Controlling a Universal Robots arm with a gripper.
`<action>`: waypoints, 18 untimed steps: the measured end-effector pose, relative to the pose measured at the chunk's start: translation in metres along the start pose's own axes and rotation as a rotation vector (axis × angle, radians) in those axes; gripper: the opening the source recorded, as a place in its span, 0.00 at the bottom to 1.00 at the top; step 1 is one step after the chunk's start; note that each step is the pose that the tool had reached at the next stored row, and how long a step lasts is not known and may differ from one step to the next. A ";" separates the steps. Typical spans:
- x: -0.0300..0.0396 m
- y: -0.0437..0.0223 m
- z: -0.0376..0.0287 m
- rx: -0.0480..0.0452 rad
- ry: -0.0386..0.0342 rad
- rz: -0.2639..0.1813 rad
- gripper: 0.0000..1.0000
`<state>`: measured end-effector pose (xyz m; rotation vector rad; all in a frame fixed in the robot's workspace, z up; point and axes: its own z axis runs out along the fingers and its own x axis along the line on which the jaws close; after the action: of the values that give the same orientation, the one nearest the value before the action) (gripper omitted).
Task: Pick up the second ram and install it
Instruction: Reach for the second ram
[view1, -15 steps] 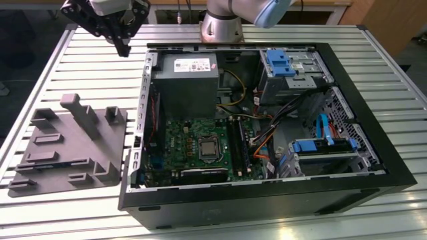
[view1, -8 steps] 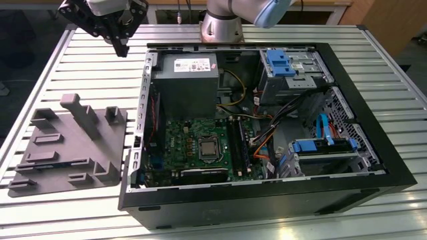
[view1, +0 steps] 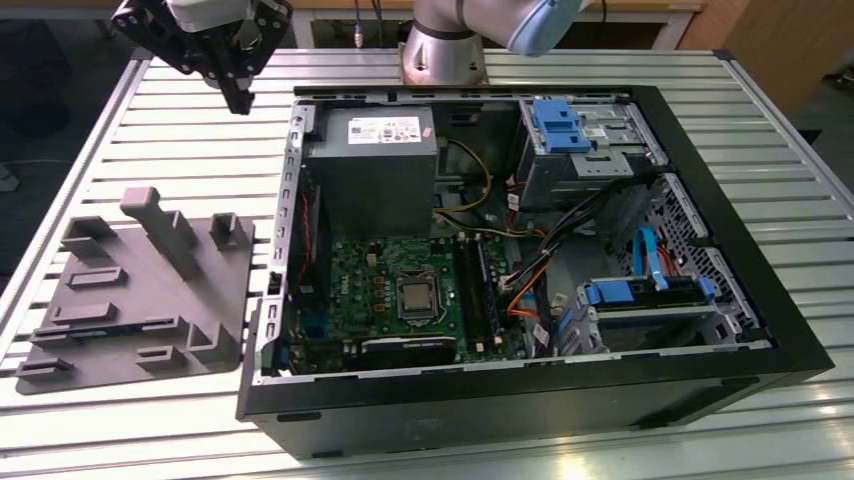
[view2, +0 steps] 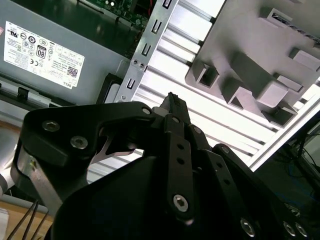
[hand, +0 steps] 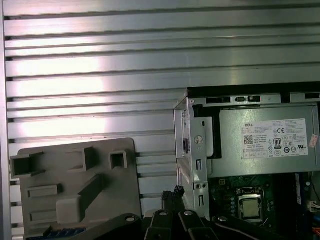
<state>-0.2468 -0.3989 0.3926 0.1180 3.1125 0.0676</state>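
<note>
The second ram (hand: 65, 233) stands on its long edge in the gray holder (hand: 75, 170). In the first wrist view you get only a thin blue sliver of it at the holder's edge, cut off by the picture's border. In the exterior view the holder (view1: 134, 290) sits on the slatted metal table (view1: 200, 120), just beside the open computer case (view1: 534, 400) on the exterior view's left. The stick is hard to pick out among its ridges there.

Your gripper (view1: 240, 98) hangs above the table, well apart from the holder and off the corner of the case where the power supply (view1: 374, 150) sits. In both wrist views (view2: 171, 100) (hand: 172, 192) its fingers look drawn together at the tips, with nothing between them (judged from how the tips meet). So I'd place you at the very start of the pick: nothing gripped, nothing touched.

A grasp would call for spread fingers lined up across the stick's flat sides, coming straight down so you miss the holder's raised blocks.

The memory slots (view1: 478, 285) on the motherboard (view1: 360, 290) show as dark strips. I can't tell which are filled or whether the latches are open.
</note>
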 end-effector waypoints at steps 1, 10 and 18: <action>0.0004 0.0000 0.0000 -0.0001 0.0000 0.000 0.11; 0.0039 -0.0003 0.0000 0.0000 0.0000 0.000 0.11; 0.0067 -0.0005 0.0000 0.0000 0.0000 0.000 0.11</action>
<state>-0.2535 -0.3989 0.3925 0.1179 3.1125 0.0676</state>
